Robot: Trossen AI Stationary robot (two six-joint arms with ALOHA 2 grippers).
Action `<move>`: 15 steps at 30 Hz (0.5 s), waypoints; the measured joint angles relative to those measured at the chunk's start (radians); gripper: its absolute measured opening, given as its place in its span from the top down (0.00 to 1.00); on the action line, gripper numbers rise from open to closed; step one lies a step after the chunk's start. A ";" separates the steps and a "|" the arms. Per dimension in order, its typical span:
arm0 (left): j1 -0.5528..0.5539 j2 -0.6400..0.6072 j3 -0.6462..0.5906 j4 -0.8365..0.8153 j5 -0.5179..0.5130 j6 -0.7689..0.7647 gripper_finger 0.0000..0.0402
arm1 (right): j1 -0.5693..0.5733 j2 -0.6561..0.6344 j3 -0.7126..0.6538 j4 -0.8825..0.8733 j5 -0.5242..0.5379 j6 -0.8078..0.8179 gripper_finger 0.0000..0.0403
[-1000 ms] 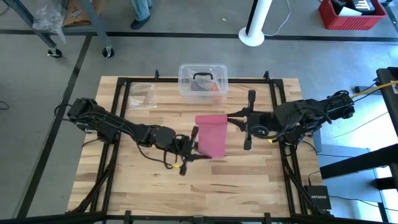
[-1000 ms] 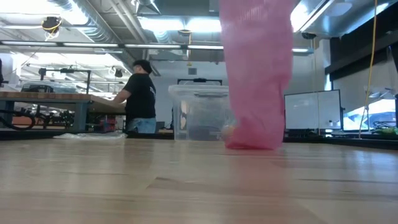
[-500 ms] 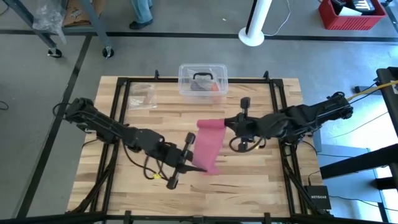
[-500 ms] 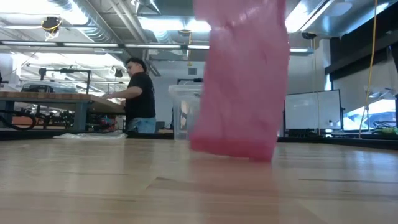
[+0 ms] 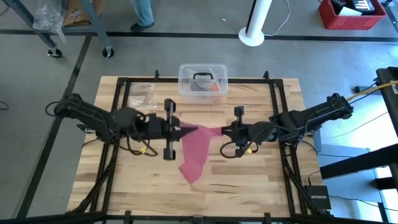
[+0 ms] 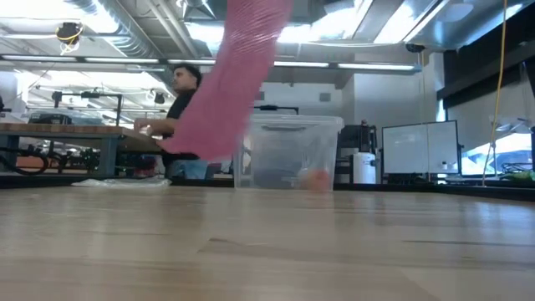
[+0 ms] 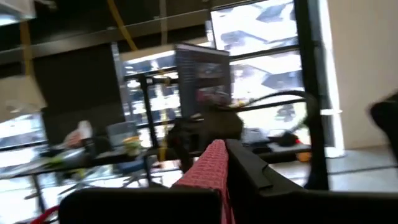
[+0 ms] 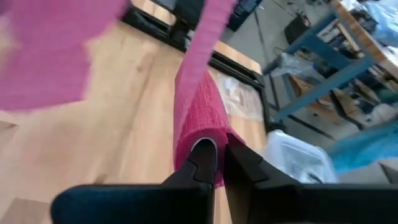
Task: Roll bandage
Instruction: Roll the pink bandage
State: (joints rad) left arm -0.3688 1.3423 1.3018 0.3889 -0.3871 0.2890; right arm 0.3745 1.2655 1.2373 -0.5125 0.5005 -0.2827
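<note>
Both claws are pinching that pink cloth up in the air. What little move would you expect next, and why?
Probably lowering the bandage toward the table. The left gripper and right gripper both pinch its upper part, and the loose end hangs below them, clear of the wood in the low view, where it can't be rolled.

Clear lidded box (image 5: 203, 79), plastic bag (image 5: 142, 95) on table (image 5: 261, 180)

- The bandage (image 5: 198, 148) hangs above the middle of the table (image 5: 261, 180), between the two grippers.
- The left gripper (image 5: 184, 130) holds it part-way along, the right gripper (image 5: 222, 132) one end.
- A plastic box (image 5: 203, 79) stands at the far edge, behind the bandage.
- A small bag (image 5: 142, 95) lies left of the box.
</note>
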 joint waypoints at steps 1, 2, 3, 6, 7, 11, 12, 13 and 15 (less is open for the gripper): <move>0.012 -0.006 0.000 -0.001 -0.008 0.001 0.99 | 0.009 0.000 -0.008 0.000 -0.016 0.003 0.96; 0.024 -0.008 0.000 -0.006 -0.009 0.007 1.00 | 0.020 0.000 -0.011 -0.001 -0.024 0.004 0.96; 0.039 -0.011 0.000 -0.015 -0.010 0.014 1.00 | 0.031 0.001 -0.014 0.001 -0.027 0.004 0.96; 0.084 -0.015 0.000 -0.076 -0.028 0.025 0.99 | 0.078 0.007 -0.016 0.003 -0.031 0.002 0.96; 0.098 -0.015 0.000 -0.099 -0.035 0.015 0.99 | 0.098 0.009 -0.017 0.000 -0.031 0.002 0.96; 0.156 -0.015 0.000 -0.169 -0.038 -0.047 0.99 | 0.174 0.008 -0.017 0.005 -0.029 0.002 0.96; 0.170 -0.015 0.000 -0.186 -0.037 -0.059 0.99 | 0.193 0.008 -0.017 0.004 -0.028 0.005 0.96; 0.183 -0.014 0.000 -0.203 -0.035 -0.074 0.99 | 0.212 0.008 -0.017 0.003 -0.024 0.011 0.96; 0.208 -0.012 0.000 -0.246 -0.034 -0.101 1.00 | 0.242 0.009 -0.017 0.006 -0.022 0.015 0.96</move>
State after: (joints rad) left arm -0.1603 1.3305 1.3014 0.1429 -0.4207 0.1876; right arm 0.6165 1.2741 1.2201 -0.5066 0.4788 -0.2676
